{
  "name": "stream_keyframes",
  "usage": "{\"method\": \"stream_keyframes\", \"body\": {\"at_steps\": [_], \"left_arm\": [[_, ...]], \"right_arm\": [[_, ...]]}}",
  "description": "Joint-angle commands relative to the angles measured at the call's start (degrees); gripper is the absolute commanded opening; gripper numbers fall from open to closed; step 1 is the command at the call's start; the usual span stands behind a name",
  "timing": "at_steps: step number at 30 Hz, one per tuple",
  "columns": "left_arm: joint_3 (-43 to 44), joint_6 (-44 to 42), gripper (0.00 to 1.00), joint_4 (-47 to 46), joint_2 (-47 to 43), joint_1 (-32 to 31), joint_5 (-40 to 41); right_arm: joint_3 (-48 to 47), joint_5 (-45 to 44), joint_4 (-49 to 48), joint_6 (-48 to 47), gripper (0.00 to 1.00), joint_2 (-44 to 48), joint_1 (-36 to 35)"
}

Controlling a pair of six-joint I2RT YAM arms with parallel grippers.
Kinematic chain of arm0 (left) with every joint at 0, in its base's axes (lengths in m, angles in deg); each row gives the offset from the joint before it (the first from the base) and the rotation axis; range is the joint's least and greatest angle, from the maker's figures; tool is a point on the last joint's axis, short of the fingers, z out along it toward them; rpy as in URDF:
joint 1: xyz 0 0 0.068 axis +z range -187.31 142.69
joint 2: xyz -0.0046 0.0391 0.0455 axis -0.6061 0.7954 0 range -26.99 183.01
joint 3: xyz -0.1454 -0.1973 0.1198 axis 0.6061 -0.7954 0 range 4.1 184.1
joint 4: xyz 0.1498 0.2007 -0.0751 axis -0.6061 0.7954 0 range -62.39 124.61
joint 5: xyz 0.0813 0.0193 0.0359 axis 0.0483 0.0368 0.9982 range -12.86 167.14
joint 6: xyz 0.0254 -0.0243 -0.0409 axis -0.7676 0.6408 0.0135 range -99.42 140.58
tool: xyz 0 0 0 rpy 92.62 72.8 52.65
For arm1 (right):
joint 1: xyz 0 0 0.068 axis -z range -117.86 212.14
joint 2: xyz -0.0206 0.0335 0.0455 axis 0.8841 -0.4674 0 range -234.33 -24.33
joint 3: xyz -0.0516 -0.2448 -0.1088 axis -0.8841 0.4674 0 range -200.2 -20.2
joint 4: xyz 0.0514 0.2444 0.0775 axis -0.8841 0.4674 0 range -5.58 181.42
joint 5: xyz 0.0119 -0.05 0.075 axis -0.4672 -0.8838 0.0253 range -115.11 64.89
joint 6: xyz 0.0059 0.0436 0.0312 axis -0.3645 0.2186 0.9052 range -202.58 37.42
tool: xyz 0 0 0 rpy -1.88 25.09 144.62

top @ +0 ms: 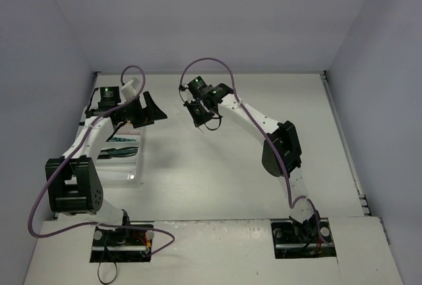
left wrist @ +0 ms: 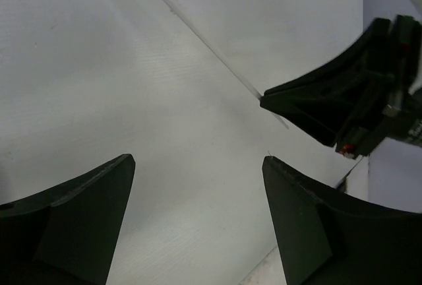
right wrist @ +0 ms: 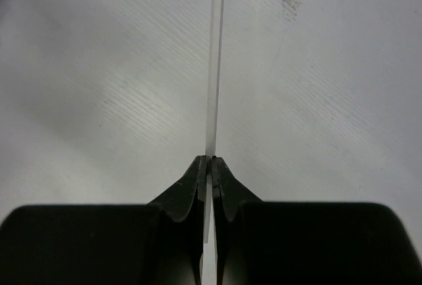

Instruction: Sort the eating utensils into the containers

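My right gripper [right wrist: 211,159] is shut on a thin pale stick [right wrist: 215,67], which runs straight out from the fingertips above the white table. The left wrist view shows the same stick [left wrist: 198,34] slanting away from the right gripper [left wrist: 267,100]. My left gripper [left wrist: 198,159] is open with nothing between its fingers, just short of the stick and apart from it. From above, the left gripper [top: 157,115] and the right gripper [top: 196,113] face each other at mid-table. The white tray [top: 140,166] lies at the left under my left arm, with green-handled utensils [top: 119,142] in it.
White walls close in the table at the back and on both sides. The left arm's elbow [top: 72,186] hangs over the tray's near end. A dark smudge [right wrist: 289,0] marks the table surface beyond the right gripper.
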Motion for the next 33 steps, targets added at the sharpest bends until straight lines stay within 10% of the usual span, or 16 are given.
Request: {"method": "stream_keyframes", "body": {"at_steps": [1, 13, 22, 28, 33], "left_arm": [[0.43, 11.94, 0.77, -9.12, 1.33, 0.15, 2.78], [0.71, 31.88, 0.77, -21.79, 13.18, -0.51, 3.72], [13.22, 12.9, 0.77, 2.0, 15.88, -5.87, 15.26], [23.56, 10.11, 0.77, 15.8, 17.88, -11.02, 29.71], [27.89, 10.93, 0.78, 22.41, 19.18, -15.5, 44.89]], "right_arm": [[-1.86, 1.29, 0.0, 0.45, 0.0, 5.22, -1.15], [-2.67, 2.64, 0.02, 1.1, 0.0, 7.25, -3.39], [1.91, -1.33, 0.17, 2.49, 0.0, 8.76, -4.03], [4.99, -6.43, 0.18, 5.81, 0.49, 11.36, -3.43], [7.14, -13.47, 0.09, 8.31, 0.54, 15.47, -0.99]]}}
